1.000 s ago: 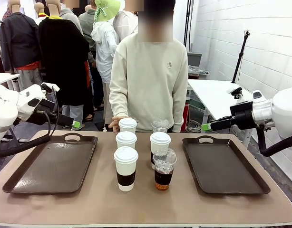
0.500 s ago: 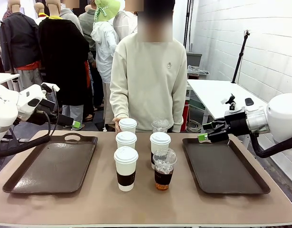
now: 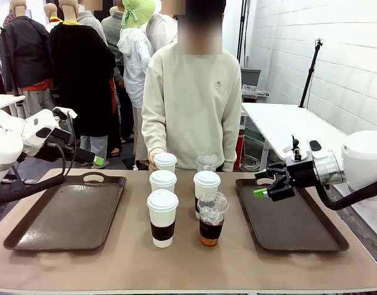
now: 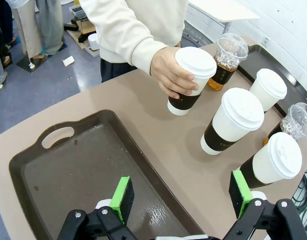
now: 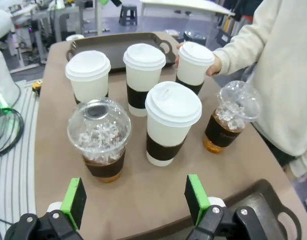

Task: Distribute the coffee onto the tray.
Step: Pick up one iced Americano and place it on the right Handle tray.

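The coffee stands in the table's middle. White sleeved cups: far [image 3: 165, 161], middle [image 3: 163, 181], near [image 3: 162, 216] and right [image 3: 207, 186]. Two iced cups: near [image 3: 212, 218] and far [image 3: 207, 161]. A person's hand [image 4: 169, 76] grips the far white cup [image 4: 192, 75]. My right gripper [image 3: 260, 184] hovers open over the right tray's [image 3: 299, 230] left edge, facing the cups. Its open fingers [image 5: 135, 200] frame a white cup [image 5: 172, 122] and an iced cup [image 5: 99, 137], touching neither. My left gripper [image 4: 181, 197] is open above the left tray [image 4: 68, 170].
Both dark brown trays carry nothing; the left tray [image 3: 69, 212] lies left of the cups. The person stands at the far edge behind the cups. A white side table [image 3: 280, 126] sits beyond the right tray.
My right gripper has swung left and lower, from beyond the right tray to its left edge, and rolled. The person's hand has closed on the far white cup. My left arm is unmoved.
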Robot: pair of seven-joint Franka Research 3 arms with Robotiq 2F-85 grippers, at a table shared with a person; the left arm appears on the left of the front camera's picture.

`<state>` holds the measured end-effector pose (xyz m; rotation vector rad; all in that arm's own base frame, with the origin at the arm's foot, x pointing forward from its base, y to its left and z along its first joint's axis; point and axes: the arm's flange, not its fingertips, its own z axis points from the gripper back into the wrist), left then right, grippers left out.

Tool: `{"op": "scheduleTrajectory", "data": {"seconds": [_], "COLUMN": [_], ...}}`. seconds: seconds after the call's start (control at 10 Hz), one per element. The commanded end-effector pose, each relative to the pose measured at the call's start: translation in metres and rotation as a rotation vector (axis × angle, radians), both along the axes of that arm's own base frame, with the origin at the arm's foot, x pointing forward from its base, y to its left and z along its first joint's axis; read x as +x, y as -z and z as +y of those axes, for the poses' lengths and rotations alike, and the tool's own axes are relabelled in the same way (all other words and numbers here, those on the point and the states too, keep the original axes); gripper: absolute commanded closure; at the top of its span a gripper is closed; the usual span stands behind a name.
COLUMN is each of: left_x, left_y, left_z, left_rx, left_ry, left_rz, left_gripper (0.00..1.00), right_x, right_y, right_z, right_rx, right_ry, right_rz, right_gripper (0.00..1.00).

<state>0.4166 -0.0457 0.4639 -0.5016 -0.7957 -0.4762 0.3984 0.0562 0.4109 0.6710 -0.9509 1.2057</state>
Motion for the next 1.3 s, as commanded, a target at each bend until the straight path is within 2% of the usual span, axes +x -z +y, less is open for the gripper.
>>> {"op": "scheduleTrajectory", "data": {"seconds": [0.0, 0.1, 0.6, 0.7, 1.2], "left_x": [0.0, 0.0, 0.0, 0.0, 0.0], "left_y": [-0.002, -0.002, -0.002, -0.002, -0.002], "left_z": [0.002, 0.002, 0.002, 0.002, 0.002], "left_rx": [0.017, 0.017, 0.017, 0.017, 0.017], "left_ry": [0.006, 0.006, 0.006, 0.006, 0.006], "left_rz": [0.003, 0.003, 0.003, 0.003, 0.003], "left_gripper": [0.0, 0.0, 0.0, 0.0, 0.0], "right_x": [-0.01, 0.0, 0.0, 0.003, 0.006], "right_y": [0.009, 0.0, 0.001, 0.018, 0.093], "right_z": [0.002, 0.0, -0.003, 0.003, 0.026], "right_rx": [-0.001, 0.0, 0.0, 0.02, 0.1], "right_ry": [0.004, 0.0, 0.006, -0.02, -0.181], "right_rz": [0.003, 0.0, 0.001, -0.034, -0.009], "right_gripper": [0.0, 0.0, 0.0, 0.0, 0.0]}}
